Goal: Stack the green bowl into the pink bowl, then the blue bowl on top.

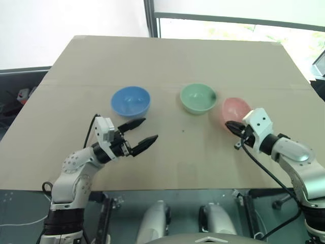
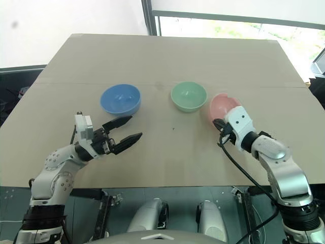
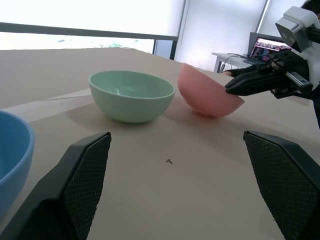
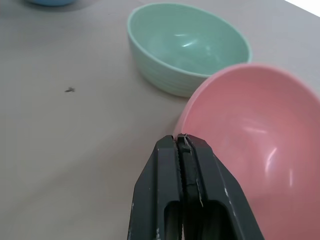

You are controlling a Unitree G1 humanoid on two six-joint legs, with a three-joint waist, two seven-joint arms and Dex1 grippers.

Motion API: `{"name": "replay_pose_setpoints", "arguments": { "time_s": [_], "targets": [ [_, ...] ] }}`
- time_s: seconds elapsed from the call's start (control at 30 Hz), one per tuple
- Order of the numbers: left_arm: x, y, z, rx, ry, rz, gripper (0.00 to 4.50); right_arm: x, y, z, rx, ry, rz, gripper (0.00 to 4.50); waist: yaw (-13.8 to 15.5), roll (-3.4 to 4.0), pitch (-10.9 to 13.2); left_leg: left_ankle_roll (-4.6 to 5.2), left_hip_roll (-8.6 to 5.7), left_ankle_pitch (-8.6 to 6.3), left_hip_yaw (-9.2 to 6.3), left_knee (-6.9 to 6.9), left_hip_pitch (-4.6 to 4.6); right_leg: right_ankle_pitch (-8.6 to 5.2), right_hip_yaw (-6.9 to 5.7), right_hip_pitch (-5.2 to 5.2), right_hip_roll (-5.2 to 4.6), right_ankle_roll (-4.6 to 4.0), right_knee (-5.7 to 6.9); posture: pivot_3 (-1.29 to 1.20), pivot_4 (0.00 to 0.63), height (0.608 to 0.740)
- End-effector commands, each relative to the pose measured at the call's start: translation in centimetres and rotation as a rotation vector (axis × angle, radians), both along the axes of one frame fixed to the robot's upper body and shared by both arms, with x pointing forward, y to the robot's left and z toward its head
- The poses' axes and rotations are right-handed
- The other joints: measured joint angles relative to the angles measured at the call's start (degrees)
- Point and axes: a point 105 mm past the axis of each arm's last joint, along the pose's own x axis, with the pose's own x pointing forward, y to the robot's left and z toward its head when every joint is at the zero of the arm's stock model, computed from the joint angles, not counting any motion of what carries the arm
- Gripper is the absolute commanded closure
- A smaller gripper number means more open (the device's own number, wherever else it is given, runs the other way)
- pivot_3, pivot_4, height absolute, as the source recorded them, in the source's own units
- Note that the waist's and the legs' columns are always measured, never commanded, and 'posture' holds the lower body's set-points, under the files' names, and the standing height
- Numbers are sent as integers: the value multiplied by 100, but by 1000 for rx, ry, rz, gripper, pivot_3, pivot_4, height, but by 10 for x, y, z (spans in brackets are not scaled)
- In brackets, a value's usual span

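Black fingers of the right gripper are pinched together on the near rim of the pink bowl, tipping it beside the upright green bowl, while the left gripper hangs spread apart near the blue bowl on the cardboard table.

On the table, the blue bowl sits left, the green bowl in the middle, the pink bowl tilted just right of it.

one blue bowl, one green bowl, one pink bowl, two claws
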Motion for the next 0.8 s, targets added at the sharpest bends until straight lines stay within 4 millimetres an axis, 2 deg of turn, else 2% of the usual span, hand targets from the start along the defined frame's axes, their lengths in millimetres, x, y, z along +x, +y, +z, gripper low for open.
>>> {"name": "replay_pose_setpoints", "arguments": {
  "time_s": [0.03, 0.2, 0.27, 0.37, 0.47, 0.5, 0.53, 0.57, 0.6, 0.67, 0.8],
  "targets": [
    [0, -3, 8, 4, -48, 9, 0, -17, 17, 13, -43, -28, 150, 4447, 1, -2, -1, 0, 0, 0, -1, 0, 0, 0, -1, 1, 0, 0, -1, 0, 150, 740],
    [3, -4, 8, 16, -52, 26, 0, -24, 33, 11, -67, -7, 242, 4447, 1, -4, -2, 1, -1, -1, -1, 1, 0, 0, 0, 1, -1, 0, -2, 0, 150, 740],
    [4, -5, 8, 18, -54, 29, 0, -22, 41, 18, -47, -24, 264, 4447, -5, -3, -2, 1, 0, 0, 0, 1, 0, 0, 0, 0, -2, 0, -1, 0, 150, 740],
    [4, -5, 9, 18, -53, 31, 0, -13, 50, 39, 11, -77, 274, 4447, -7, -4, -2, 0, 1, 0, -1, 3, 0, 0, 1, 0, -1, 0, 1, 0, 150, 740],
    [4, -6, 9, 17, -49, 30, 0, -8, 56, 48, 35, -100, 291, 3715, -3, -5, -2, 0, 1, 0, -1, 3, 0, 0, 1, -1, -2, 0, 2, 0, 150, 740],
    [4, -7, 9, 17, -49, 29, 0, -7, 60, 49, 20, -117, 311, 3317, 19, -5, -1, 0, 1, 0, -2, 2, 0, 0, -1, -1, -1, -1, 0, 0, 150, 740],
    [4, -9, 9, 15, -50, 28, 0, 6, 64, 53, -30, -208, 282, 2672, 17, -5, -1, 0, -1, 0, -10, 2, -8, 0, -10, -1, -3, -1, -4, 0, 150, 740],
    [4, -10, 9, 14, -51, 27, 0, 14, 70, 53, -81, -267, 282, 2525, 4, -5, -2, 1, -3, 0, -10, 2, -9, 0, -10, -1, -5, -1, -5, 0, 150, 740],
    [5, -11, 10, 12, -51, 27, 0, 17, 77, 50, -120, -285, 316, 2068, -8, -4, -1, 1, -5, -1, -5, 3, -8, 0, -7, -1, -6, 0, -5, 0, 150, 740],
    [6, -11, 10, 12, -53, 29, 0, 20, 85, 43, -160, -290, 375, 2068, -27, -4, -1, 1, -8, 0, 2, 5, -6, 1, -2, -3, -6, 0, -2, 0, 150, 740],
    [2, -12, 13, -11, -60, 13, 0, 40, 98, 32, -204, -308, 407, 2068, -15, -2, 0, -2, -2, 2, -1, 4, -6, 0, -5, -7, 3, 0, 4, 0, 150, 740]
  ]
}}
